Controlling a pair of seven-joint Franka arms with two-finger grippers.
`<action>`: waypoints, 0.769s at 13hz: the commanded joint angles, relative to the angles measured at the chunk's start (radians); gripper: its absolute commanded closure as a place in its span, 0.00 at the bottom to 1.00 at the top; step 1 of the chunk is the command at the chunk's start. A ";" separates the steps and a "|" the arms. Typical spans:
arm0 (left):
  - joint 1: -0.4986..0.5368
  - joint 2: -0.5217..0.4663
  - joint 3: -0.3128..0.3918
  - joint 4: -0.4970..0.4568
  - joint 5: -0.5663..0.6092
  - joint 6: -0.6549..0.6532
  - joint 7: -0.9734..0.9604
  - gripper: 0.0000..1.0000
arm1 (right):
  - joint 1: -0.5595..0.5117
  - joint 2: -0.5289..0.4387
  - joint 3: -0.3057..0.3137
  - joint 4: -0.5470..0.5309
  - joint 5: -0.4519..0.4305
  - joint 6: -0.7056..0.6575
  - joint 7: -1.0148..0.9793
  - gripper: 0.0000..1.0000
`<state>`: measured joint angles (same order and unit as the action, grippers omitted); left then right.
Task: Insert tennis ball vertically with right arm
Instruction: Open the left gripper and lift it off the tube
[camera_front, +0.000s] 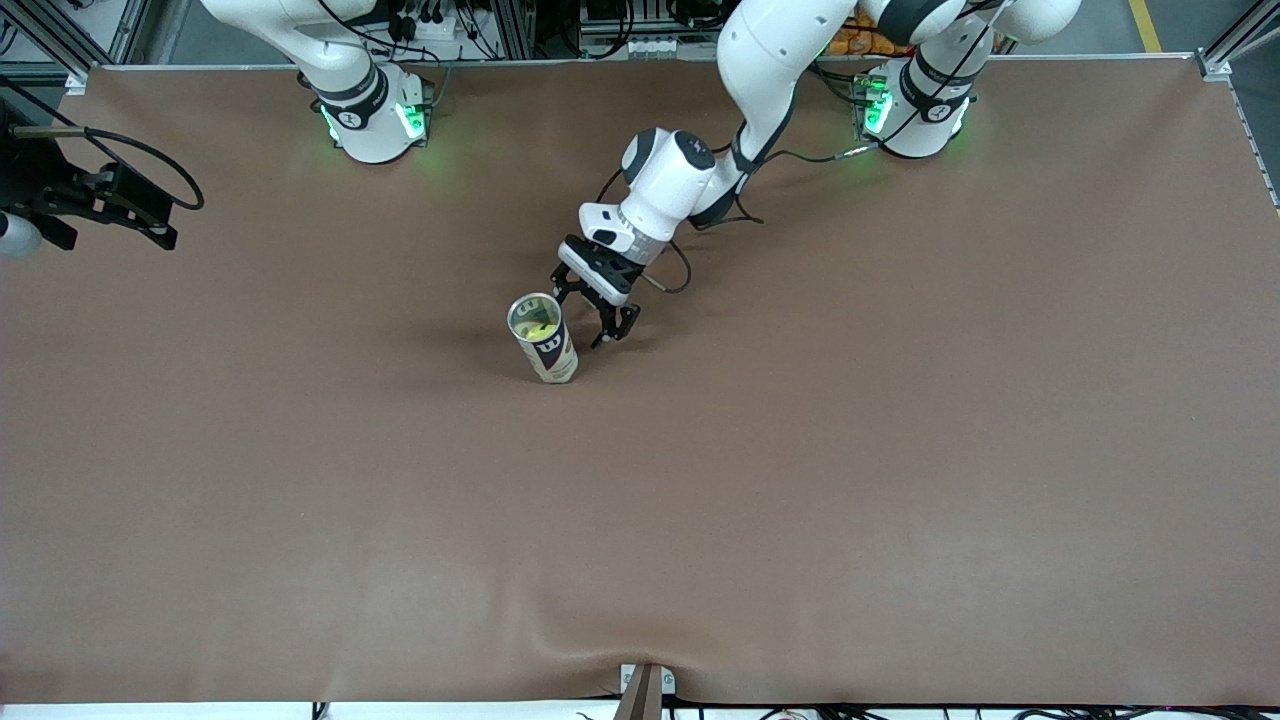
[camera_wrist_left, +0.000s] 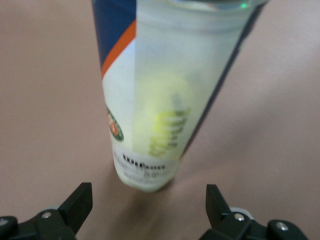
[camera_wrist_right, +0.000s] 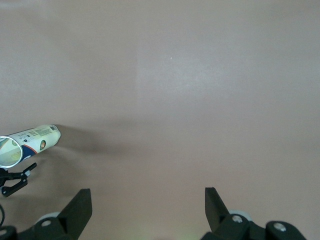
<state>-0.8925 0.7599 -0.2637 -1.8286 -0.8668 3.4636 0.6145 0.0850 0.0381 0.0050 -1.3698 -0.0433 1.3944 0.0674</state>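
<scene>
A tennis ball can (camera_front: 548, 348) stands upright on the brown table, its top open. A yellow tennis ball (camera_front: 540, 326) lies inside it and shows through the clear wall (camera_wrist_left: 162, 117) in the left wrist view. My left gripper (camera_front: 590, 316) is low beside the can, on the side toward the left arm's end, and open. The can (camera_wrist_left: 150, 100) stands just past its fingertips, not between them. My right gripper (camera_wrist_right: 147, 196) hangs open and empty high over bare table, well away from the can (camera_wrist_right: 30, 142).
The brown cloth (camera_front: 800, 480) covers the whole table. My right gripper with a looped cable (camera_front: 100, 195) juts in at the right arm's end. Both arm bases (camera_front: 370, 110) stand along the table edge farthest from the front camera.
</scene>
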 joint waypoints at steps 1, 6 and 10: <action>0.004 -0.134 0.009 -0.133 -0.055 -0.087 0.010 0.00 | -0.028 0.000 0.029 0.008 -0.017 -0.011 -0.015 0.00; 0.078 -0.211 0.021 -0.172 -0.057 -0.253 0.010 0.00 | -0.028 0.000 0.029 -0.006 -0.015 -0.014 -0.014 0.00; 0.083 -0.240 0.090 -0.170 -0.052 -0.371 0.011 0.00 | -0.028 -0.001 0.029 -0.012 -0.015 -0.014 -0.014 0.00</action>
<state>-0.8045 0.5672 -0.2056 -1.9697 -0.9029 3.1559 0.6145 0.0818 0.0388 0.0110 -1.3824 -0.0438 1.3881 0.0668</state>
